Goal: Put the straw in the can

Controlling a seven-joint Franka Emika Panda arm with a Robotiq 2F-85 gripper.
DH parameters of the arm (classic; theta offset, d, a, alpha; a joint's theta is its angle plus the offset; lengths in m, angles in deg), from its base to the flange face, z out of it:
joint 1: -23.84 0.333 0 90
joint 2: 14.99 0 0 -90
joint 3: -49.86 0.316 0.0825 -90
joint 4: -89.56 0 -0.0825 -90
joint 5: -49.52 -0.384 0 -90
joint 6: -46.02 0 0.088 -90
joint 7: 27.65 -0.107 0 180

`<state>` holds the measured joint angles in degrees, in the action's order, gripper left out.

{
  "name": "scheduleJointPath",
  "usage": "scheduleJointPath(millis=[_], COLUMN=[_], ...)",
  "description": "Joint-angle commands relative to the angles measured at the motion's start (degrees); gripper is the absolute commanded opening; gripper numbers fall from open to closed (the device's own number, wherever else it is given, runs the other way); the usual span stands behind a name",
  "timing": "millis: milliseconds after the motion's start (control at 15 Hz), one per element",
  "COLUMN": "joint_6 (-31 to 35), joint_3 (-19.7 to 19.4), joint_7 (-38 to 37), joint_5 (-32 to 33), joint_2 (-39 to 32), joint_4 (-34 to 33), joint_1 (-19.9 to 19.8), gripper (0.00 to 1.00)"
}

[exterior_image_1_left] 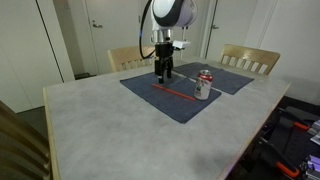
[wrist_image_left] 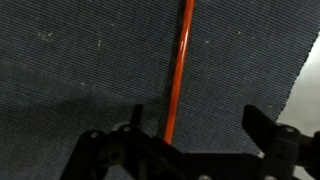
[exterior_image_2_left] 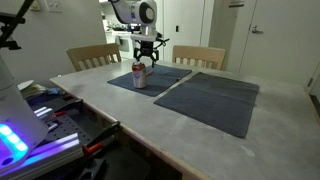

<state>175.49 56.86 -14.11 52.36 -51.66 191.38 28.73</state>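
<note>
On the table, over the mat, the claw hangs wide apart.
The can stands there with no straw in it. The straw lies flat beside it, off toward one finger, so the claw could miss it or nudge it away.

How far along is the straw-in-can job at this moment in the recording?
Done: nothing yet; the thin red drinking straw lies flat on the dark fabric placemat, apart from the upright silver-and-red drink can. In hand: the open gripper sits low over the straw, one finger on each side, not closed. Left: grasp, lift, and insert the straw into the can.
</note>
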Motion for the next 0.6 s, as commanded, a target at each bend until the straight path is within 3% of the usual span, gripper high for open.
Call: scheduleJointPath(millis=[0, 533], joint_6=[-0.13, 4.38], joint_3=[0.13, -1.08], joint_7=[-0.07, -2.3], joint_5=[0.07, 7.03], joint_2=[-0.06, -0.09], joint_4=[-0.16, 0.77], joint_1=[-0.06, 3.44], gripper=[1.0, 1.0])
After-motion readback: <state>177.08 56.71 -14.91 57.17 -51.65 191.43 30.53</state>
